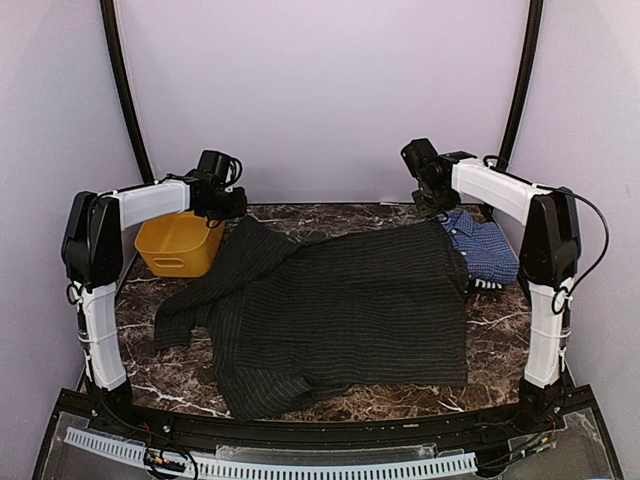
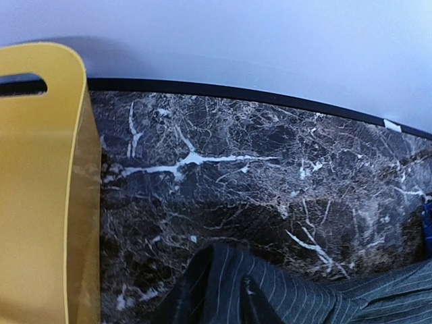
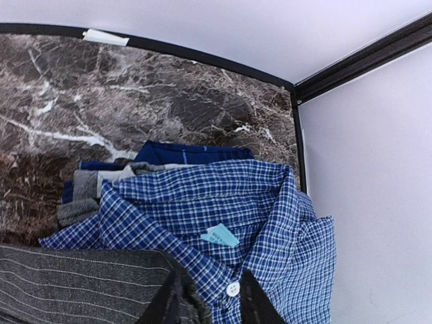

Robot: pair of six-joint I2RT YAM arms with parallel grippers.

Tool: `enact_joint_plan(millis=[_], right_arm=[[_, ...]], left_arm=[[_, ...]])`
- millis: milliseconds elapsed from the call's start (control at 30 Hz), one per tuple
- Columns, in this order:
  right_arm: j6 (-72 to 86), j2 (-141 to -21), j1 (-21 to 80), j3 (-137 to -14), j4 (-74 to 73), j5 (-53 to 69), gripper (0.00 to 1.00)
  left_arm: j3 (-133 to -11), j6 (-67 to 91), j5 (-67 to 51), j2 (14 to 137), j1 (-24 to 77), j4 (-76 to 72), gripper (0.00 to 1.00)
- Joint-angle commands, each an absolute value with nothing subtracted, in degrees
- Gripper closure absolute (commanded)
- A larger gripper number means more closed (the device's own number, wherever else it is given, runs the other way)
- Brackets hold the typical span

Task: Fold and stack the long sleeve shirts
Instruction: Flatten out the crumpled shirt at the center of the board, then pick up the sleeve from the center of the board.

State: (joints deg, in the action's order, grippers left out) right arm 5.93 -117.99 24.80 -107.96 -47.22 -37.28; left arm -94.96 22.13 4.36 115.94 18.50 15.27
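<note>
Hovering with the left gripper at the far left corner of the black shirt, with tips parted a little and a ruck of pinstripe between them; cannot tell whether pinched or merely straddled. Likewise with the right gripper at the far right corner: narrowly open, gripping nothing, poised over the collar of the blue checked shirt, with the black hem just beside one tip.

Nearest the bases, an uneven lower edge of black cloth. Further in, spread broad and mostly flat across the marble table, with one sleeve trailing out to the left. Beyond that, a yellow basket at the far left, just beside the cloth. At the far right, the blue shirt, collar up, touching the black one's edge.

Judged to be at the spreading step, with folding not begun on this shirt and others already stacked at the far right. Next: free both corners, then take the trailing sleeve and bring it across the body. Calls for a pinch on one layer only, clear of the blue collar beneath.
</note>
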Motion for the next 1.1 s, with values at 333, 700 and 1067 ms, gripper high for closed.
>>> enact_joint_plan(millis=[333, 700, 1067], right_arm=[[8.1, -98.5, 26.0, -93.5, -41.3, -31.1, 0.47], [10.2, -83.5, 33.7, -74.5, -33.5, -11.8, 0.36], [10.8, -82.3, 34.8, -69.1, -28.6, -2.9, 0.36]], left_arm=[[-94.2, 21.8, -6.5, 109.8, 17.1, 14.6, 0.43], [-53.7, 26.9, -4.4, 75.7, 17.3, 17.2, 0.23], [-42.3, 35.0, 11.7, 68.2, 17.3, 27.3, 0.20]])
